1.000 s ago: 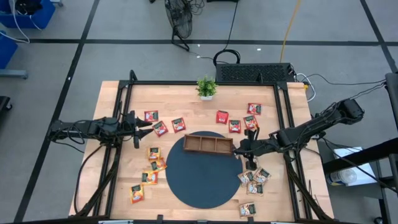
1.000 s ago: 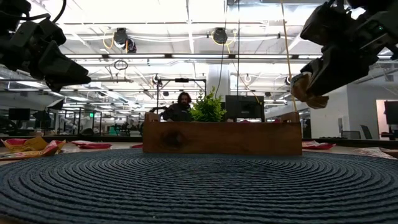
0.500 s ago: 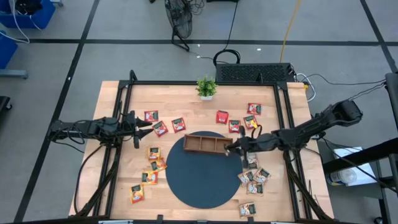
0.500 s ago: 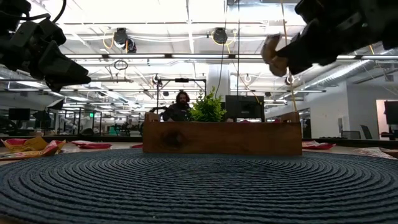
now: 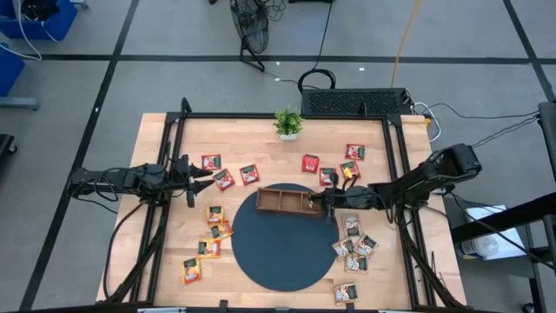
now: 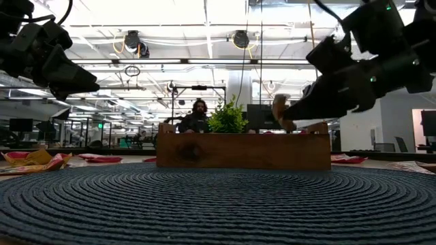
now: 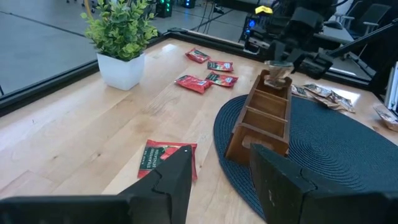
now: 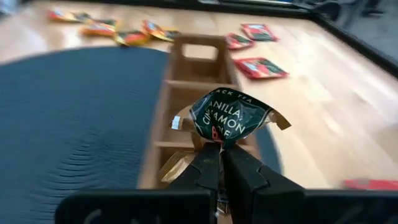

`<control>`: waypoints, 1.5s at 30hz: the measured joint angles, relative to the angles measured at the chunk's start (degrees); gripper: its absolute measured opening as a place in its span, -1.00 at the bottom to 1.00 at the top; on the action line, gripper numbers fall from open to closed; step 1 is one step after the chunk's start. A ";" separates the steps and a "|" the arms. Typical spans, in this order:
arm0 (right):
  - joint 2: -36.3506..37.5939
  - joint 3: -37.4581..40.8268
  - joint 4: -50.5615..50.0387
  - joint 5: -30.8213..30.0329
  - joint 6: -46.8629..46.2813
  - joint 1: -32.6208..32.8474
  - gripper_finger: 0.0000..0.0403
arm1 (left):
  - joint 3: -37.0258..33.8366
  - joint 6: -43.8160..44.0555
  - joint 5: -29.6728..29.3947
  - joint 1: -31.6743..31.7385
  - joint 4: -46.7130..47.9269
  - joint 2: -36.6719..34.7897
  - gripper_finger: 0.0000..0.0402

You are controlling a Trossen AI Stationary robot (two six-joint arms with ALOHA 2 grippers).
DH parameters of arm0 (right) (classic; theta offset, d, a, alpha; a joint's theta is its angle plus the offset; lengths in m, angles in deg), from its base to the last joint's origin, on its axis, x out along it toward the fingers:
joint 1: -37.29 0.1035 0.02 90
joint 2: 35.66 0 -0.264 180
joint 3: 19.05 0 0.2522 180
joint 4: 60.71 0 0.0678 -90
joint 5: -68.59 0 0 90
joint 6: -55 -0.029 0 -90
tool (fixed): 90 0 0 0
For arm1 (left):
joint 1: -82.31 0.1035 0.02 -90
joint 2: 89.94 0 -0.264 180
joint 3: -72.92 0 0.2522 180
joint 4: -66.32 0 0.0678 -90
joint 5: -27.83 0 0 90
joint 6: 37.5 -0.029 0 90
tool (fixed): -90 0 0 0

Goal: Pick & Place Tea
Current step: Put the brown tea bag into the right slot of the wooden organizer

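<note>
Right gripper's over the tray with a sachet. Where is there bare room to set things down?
Free: the round mat in front of the wooden tray, and the table's back strip left of the potted plant. Crowded: yellow-orange sachets on the left, pale sachets on the right, red sachets behind the tray.

Floor [image 5: 174, 78]: grey, dark seam lines crossing it.
Fan [image 5: 249, 30]: standing on the floor beyond the table.
Cables [image 5: 317, 43]: trailing across the floor.
Ceiling [image 6: 184, 41]: white, pipes running under it, lights glowing.
Person [image 6: 197, 116]: sitting far back.
</note>
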 joint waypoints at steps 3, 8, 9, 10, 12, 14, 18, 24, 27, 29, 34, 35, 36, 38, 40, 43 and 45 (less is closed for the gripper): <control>0.00 0.00 -0.89 -1.31 2.09 0.00 -0.96 | 0.00 0.00 0.00 0.00 0.00 0.00 -0.20; 0.02 0.00 -0.84 -1.12 2.85 0.07 -0.69 | -0.01 0.00 0.00 0.00 -0.02 0.00 -0.20; 0.02 0.00 -0.85 -1.13 2.85 0.07 -0.61 | 0.00 0.00 0.00 0.00 -0.01 0.00 -0.20; 0.04 0.00 -0.83 -1.23 2.84 0.07 -0.53 | 0.00 0.00 0.00 0.00 -0.02 0.00 -0.20; 0.04 0.00 -0.61 -1.27 2.86 0.07 -0.38 | -0.01 0.00 0.00 0.00 -0.01 -0.01 -0.20; 0.04 0.00 -0.35 -1.27 2.87 0.07 -0.25 | 0.00 0.00 0.00 0.00 -0.02 0.00 -0.20; 0.04 0.00 0.19 -1.49 3.82 0.09 -0.07 | 0.00 0.00 0.00 0.00 -0.02 -0.02 -0.20; 3.64 -0.48 -0.84 -2.75 9.26 -0.57 0.03 | 0.00 0.00 0.00 0.00 -0.02 -0.02 -0.20; 7.49 -4.76 -12.78 0.81 12.54 -2.17 0.01 | 0.00 0.00 0.00 0.00 -0.02 0.00 -0.20; 9.26 -10.07 -27.02 4.24 14.20 -3.59 -0.01 | 0.00 0.00 0.00 0.00 -0.02 -0.02 -0.20; 7.19 -23.33 -50.71 10.09 19.54 -7.59 -0.02 | 0.00 0.00 0.00 0.00 0.00 -0.02 -0.20; 6.52 -24.95 -52.25 12.58 20.81 -8.31 -0.01 | 0.00 0.00 0.00 0.00 -0.02 -0.02 -0.20; 5.84 -26.01 -53.11 15.27 22.09 -8.86 -0.01 | 0.00 0.00 0.00 0.00 0.00 -0.02 -0.20; 3.95 -27.76 -53.66 19.33 24.12 -10.19 -0.01 | -0.01 0.01 0.00 0.00 -0.02 -0.02 -0.20; 1.91 -28.45 -53.78 21.96 25.85 -11.35 -0.01 | -0.01 0.00 0.00 0.00 -0.01 -0.02 -0.20; -1.46 -29.09 -53.83 23.61 27.23 -12.66 -0.03 | 0.00 0.00 0.00 0.00 -0.02 -0.02 -0.20; -2.63 -29.32 -53.84 24.19 27.54 -13.07 -0.05 | 0.00 0.00 -0.01 0.00 -0.01 -0.01 -0.20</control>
